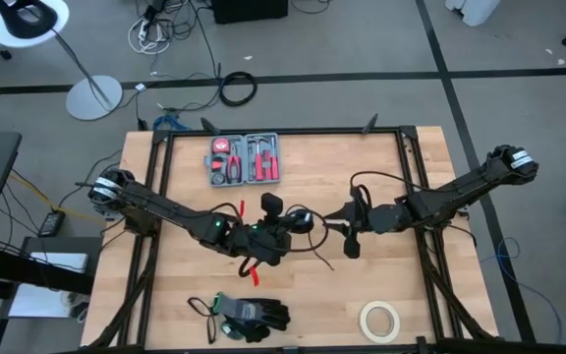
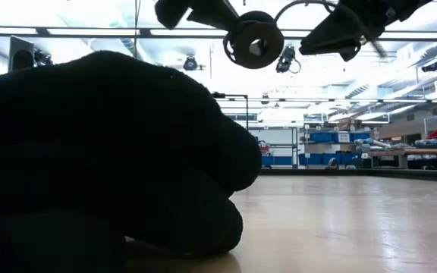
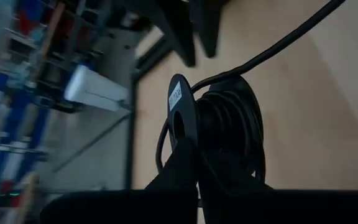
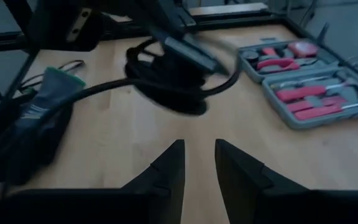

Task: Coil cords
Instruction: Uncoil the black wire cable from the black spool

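High view: left end effector [image 1: 275, 232] above the middle of the desk [image 1: 401, 285], closed on the cord [image 1: 301, 222]; right end effector [image 1: 350, 240] just beside, fingers a little apart, gripping nothing visible. Gloves [image 1: 249, 315] and tape roll [image 1: 380, 320] near the front edge, tool case [image 1: 245, 159] at the back.

Low view: cord coil in the air, glove [image 2: 105, 159] filling the foreground.

Left wrist view: fingers [image 3: 179, 168] pinched on the coil [image 3: 219, 127], tail leading away.

Right wrist view: fingers [image 4: 166, 171] parted, empty between.
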You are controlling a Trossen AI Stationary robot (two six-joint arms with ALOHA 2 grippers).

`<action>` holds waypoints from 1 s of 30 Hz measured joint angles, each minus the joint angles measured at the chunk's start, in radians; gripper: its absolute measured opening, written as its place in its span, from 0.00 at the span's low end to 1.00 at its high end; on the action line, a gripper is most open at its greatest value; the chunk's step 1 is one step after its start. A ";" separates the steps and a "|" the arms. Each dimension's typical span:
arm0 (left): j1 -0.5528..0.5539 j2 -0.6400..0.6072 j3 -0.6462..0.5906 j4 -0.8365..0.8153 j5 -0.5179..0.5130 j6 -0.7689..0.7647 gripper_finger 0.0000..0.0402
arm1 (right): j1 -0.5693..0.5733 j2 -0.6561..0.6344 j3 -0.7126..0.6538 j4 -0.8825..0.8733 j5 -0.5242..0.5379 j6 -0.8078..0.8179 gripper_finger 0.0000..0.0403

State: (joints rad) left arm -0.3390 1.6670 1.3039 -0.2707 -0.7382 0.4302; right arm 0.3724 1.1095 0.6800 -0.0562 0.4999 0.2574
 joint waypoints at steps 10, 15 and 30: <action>0.012 -0.035 -0.001 0.043 0.127 -0.107 0.00 | 0.027 0.000 0.000 -0.015 0.082 0.027 0.22; 0.012 -0.035 -0.013 0.228 0.245 -0.124 0.00 | 0.022 0.000 0.000 -0.033 0.087 0.030 0.22; -0.111 0.023 -0.132 0.761 0.257 -0.274 0.00 | -0.009 -0.024 -0.001 -0.063 0.032 0.061 0.22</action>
State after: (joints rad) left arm -0.4503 1.6904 1.1721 0.4899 -0.4807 0.1558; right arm 0.3637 1.0853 0.6788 -0.1194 0.5323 0.3183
